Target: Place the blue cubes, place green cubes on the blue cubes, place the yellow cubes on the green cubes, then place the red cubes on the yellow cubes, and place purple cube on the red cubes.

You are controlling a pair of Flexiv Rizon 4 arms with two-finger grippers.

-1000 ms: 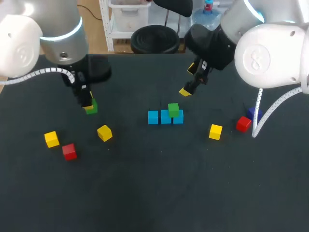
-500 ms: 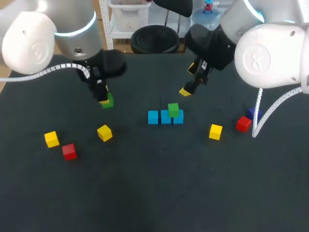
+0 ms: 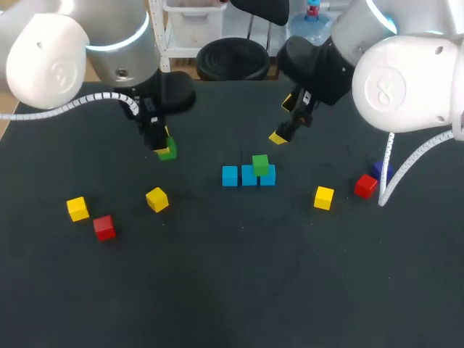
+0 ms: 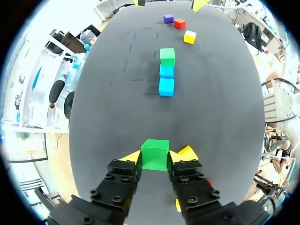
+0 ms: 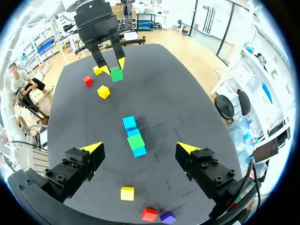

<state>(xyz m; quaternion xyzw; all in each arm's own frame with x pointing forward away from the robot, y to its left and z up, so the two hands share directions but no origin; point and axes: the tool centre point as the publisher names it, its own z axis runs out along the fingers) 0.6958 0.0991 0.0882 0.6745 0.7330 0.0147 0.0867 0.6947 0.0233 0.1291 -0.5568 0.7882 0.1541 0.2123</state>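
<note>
At the far left of the dark table (image 3: 232, 290) a far-left yellow cube (image 3: 77, 209) lies with a left red cube (image 3: 104, 227) just beside it, nearer the robot. A little to the right, apart from both, sits a second yellow cube (image 3: 156, 199), turned at a slight angle.

Behind that cube, the left arm comes in from the left. Its left end effector (image 3: 164, 147) points down and is clamped on a held green cube (image 3: 167, 151). The left wrist view shows this plainly: the cube (image 4: 155, 153) sits between the two yellow tips, each pressing on one side.

Near the middle of the table three blue cubes (image 3: 249, 175) stand in a straight, closely spaced row. A stacked green cube (image 3: 260, 164) rests on the right part of the row. I cannot tell whether it sits on one blue cube or bridges two. From the left wrist, the row (image 4: 166, 78) runs straight ahead of the fingers, with the stacked green cube (image 4: 167, 56) at its far end.

The right end effector (image 3: 284, 119) hangs above and behind the row. Its fingers are spread wide with nothing between them; in its own view (image 5: 140, 148) the row lies beneath the gap.

Farther right lie a right yellow cube (image 3: 324, 197), then a right red cube (image 3: 366, 185), and just behind it a purple cube (image 3: 382, 171).
</note>
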